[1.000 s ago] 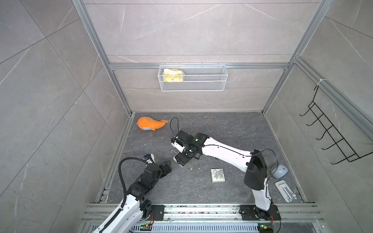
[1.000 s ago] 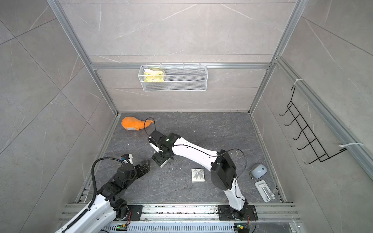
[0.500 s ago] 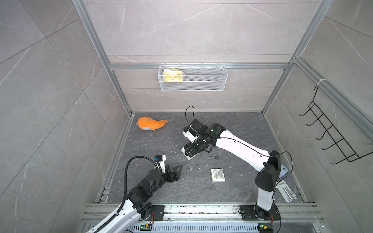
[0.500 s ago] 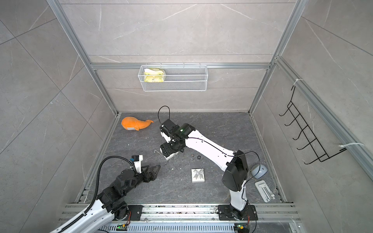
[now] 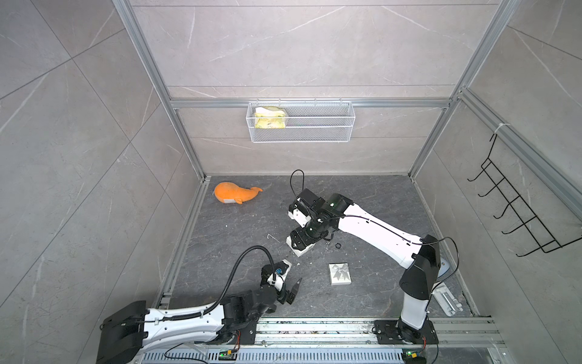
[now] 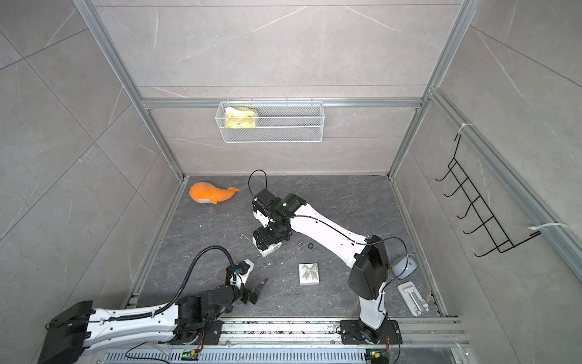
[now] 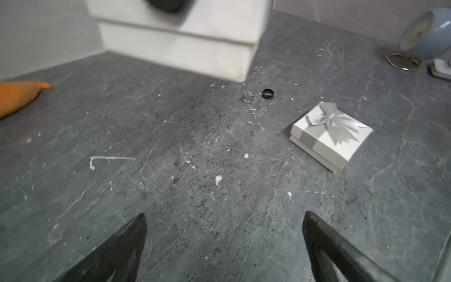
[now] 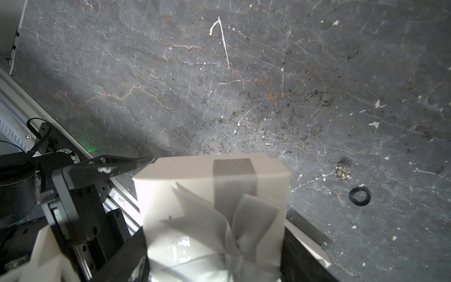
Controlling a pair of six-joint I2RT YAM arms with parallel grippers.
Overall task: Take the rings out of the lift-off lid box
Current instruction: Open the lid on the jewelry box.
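Your right gripper (image 5: 301, 243) is clamped on a white box (image 8: 210, 185) with a grey bow and holds it clear of the floor (image 7: 195, 195). Your left gripper (image 7: 224, 215) is spread wide and holds nothing. One black ring (image 7: 268, 93) lies on the floor just beside a sparkly ring (image 7: 247, 97), near a second bowed box (image 7: 329, 136)

An orange plush whale (image 5: 234, 197) lies near the far left corner of the dark grey tabletop (image 5: 362, 195). On the back wall, a white wire basket (image 5: 318, 129) holds a yellow sponge (image 5: 270, 118). A black hook rack (image 5: 521, 201) hangs on the right wall
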